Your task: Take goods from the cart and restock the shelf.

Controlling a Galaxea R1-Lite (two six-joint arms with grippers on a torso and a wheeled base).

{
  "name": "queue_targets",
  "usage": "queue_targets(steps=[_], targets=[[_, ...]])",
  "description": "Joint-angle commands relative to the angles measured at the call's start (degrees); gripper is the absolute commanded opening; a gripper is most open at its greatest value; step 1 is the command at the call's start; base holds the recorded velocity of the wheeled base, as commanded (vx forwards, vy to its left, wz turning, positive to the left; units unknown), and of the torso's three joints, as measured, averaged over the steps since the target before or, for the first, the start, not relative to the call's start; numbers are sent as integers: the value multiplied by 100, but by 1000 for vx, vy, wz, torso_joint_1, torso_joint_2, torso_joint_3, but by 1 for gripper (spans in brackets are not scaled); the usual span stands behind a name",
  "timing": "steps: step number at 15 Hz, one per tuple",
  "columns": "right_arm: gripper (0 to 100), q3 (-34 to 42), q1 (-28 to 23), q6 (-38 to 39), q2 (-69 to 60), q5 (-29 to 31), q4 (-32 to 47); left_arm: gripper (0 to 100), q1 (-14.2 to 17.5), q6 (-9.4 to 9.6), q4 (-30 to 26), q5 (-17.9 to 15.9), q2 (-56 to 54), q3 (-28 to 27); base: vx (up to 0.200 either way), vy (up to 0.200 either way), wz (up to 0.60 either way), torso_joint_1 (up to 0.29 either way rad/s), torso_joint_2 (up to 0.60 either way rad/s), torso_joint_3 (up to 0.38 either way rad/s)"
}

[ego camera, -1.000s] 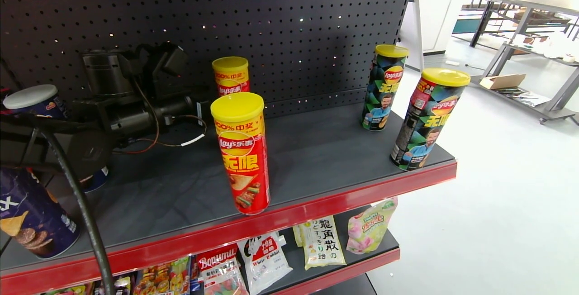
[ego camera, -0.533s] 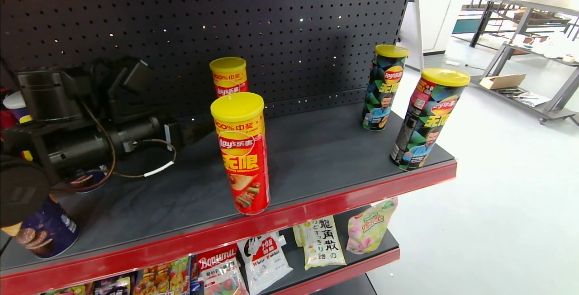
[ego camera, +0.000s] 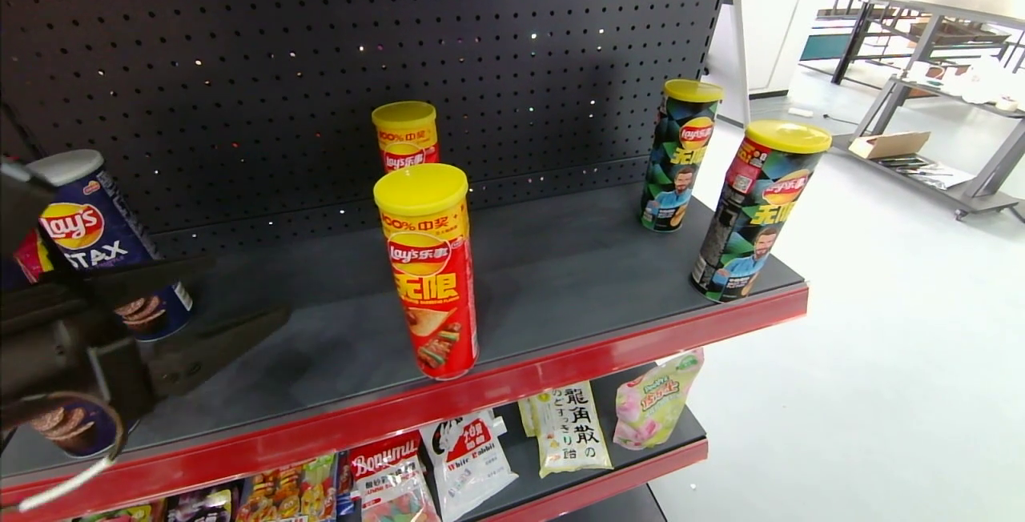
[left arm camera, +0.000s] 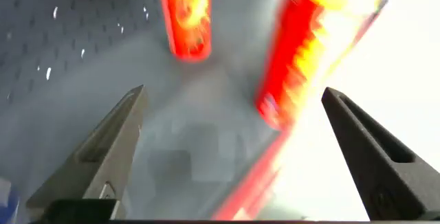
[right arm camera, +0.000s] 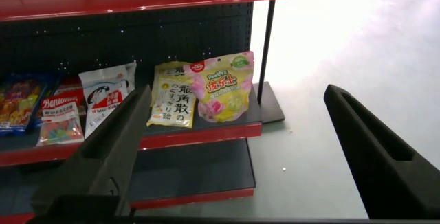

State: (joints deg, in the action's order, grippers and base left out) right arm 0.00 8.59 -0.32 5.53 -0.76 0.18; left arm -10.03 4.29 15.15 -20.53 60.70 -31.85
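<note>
Dark pegboard-backed shelf [ego camera: 560, 282] — far left, two blue canisters [ego camera: 88, 222], with the left gripper [ego camera: 248, 290] just before them, jaws spread wide. Centre: two red canisters [ego camera: 428, 266] upright, one behind the other. Right end: two green-black canisters [ego camera: 761, 210]. Right gripper [right arm camera: 238, 90] — jaws spread wide, facing lower-shelf snack bags [right arm camera: 172, 97].

We find print on every pack. The blue can [ego camera: 90, 227], just beside the left end effector [ego camera: 248, 290], carries a round logo and a white word. The front red tube [ego camera: 428, 274] and rear red tube [ego camera: 407, 136] beyond it carry a logo and yellow characters. So do the dark tubes [ego camera: 759, 210] farthest from it. The pale yellow snack bag [ego camera: 567, 426] below it carries black characters.
</note>
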Motion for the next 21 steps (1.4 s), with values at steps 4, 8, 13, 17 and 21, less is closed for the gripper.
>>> queue_targets(steps=[4,8,13,17,21], targets=[[100,0,2,-3,9,-4,-1,100,-649,-192,-1058,3055,-2088,171,0,0,0,0,0,0],[100,0,2,-3,9,-4,-1,100,-737,-455,-1085,4241,-2545,250,0,0,0,0,0,0],[100,0,2,-3,9,-4,-1,100,-763,-464,-1348,3169,-4250,1208,0,0,0,0,0,0],[100,0,2,-3,9,-4,-1,100,-596,-491,-3115,2993,-5147,962,0,0,0,0,0,0],[100,0,2,-21,9,-4,-1,100,353,-526,-3387,3028,-5200,1076,0,0,0,0,0,0]])
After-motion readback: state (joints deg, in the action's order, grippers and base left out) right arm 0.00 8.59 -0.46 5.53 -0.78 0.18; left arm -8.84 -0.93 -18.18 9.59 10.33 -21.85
